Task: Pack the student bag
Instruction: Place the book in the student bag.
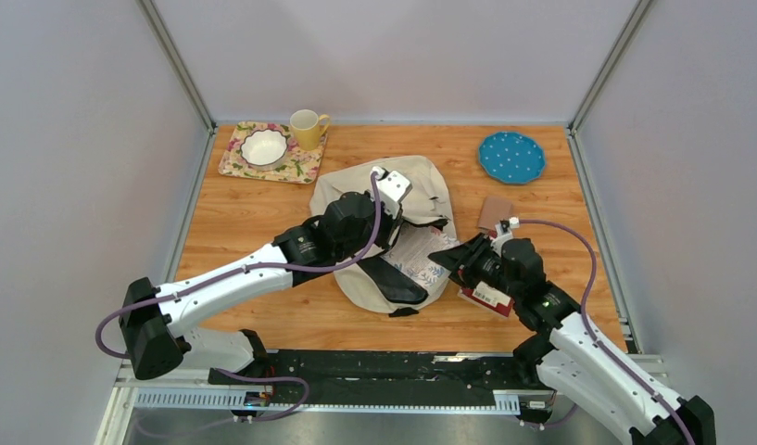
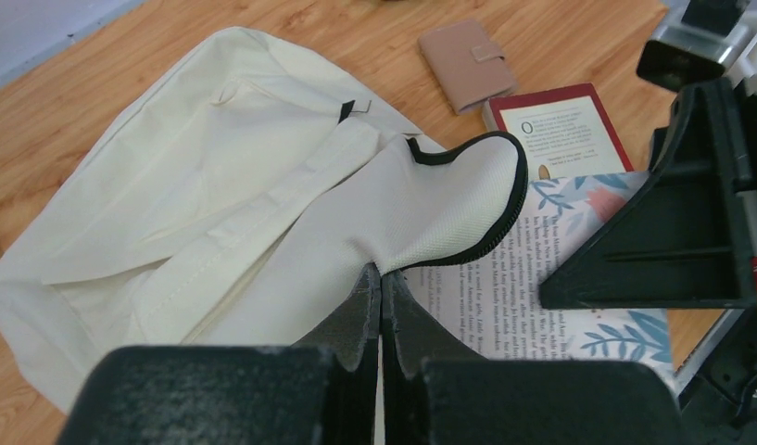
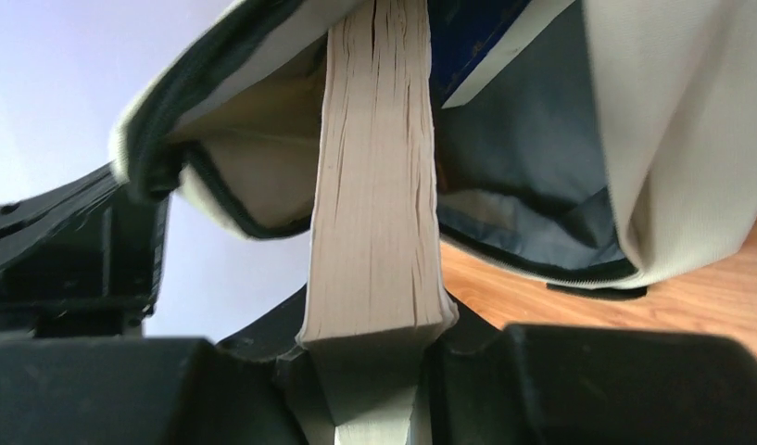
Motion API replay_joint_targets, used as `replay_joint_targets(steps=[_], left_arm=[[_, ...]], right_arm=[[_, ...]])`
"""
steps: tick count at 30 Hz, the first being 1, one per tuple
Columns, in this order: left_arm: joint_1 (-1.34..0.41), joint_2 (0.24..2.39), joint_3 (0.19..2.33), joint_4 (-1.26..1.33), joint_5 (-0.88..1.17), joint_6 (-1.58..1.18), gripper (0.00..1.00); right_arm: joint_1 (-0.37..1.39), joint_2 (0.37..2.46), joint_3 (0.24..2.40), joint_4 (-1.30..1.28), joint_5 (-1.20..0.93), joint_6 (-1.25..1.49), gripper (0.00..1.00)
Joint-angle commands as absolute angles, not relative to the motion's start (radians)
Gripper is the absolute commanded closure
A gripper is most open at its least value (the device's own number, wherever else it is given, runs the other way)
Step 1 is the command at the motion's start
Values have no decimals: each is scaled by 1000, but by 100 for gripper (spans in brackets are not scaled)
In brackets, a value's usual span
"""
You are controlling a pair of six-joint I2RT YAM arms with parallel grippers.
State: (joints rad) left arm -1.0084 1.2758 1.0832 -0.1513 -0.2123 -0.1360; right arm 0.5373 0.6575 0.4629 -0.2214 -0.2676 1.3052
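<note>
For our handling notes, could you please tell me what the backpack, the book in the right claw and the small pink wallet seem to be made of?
Student bag: matte cream woven fabric, by its soft creases and visible weave. Book: paper, by its stacked page edges. Wallet: smooth dusty-pink leather or imitation, with a tab closure; I cannot tell which.

A laboratory robot cell is indicated: a wooden table (image 1: 254, 213) is enclosed by plain grey panels (image 1: 393, 56) at 9, 12 and 3 o'clock, with metal posts (image 1: 177, 60) at the far corners and a mounting rail (image 1: 356, 378) at 6 o'clock.
</note>
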Motion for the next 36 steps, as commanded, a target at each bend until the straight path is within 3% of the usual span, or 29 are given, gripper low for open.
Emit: replay_joint_targets(steps=[1, 6, 19, 20, 25, 28, 30, 34, 36], left_arm=[[-1019, 1244, 1120, -64, -227, -198, 100], [-1019, 1247, 1118, -61, -248, -256, 100], [-1019, 1247, 1118, -72, -247, -276, 100], [-1017, 1243, 1115, -68, -247, -278, 100], [-1019, 1241, 1103, -69, -245, -285, 100], [-1017, 1236, 1085, -45, -245, -291, 100], [-1017, 1242, 1091, -49, -239, -290, 100], [-1016, 1241, 1085, -54, -230, -290, 100], [-1015, 1239, 1085, -61, -226, -287, 100]], right_arm=[[621, 667, 388, 121, -48, 1440, 100], [735, 776, 339, 322, 200, 1453, 100], [842, 1346, 420, 644, 460, 1697, 99], [860, 1367, 455, 635, 468, 1695, 91], [910, 1463, 541, 494, 554, 1684, 81], [910, 1529, 584, 413, 584, 1721, 66], [910, 1552, 514, 522, 575, 1688, 57], [885, 1569, 442, 638, 410, 1574, 37], [853, 1572, 427, 666, 270, 1536, 34]])
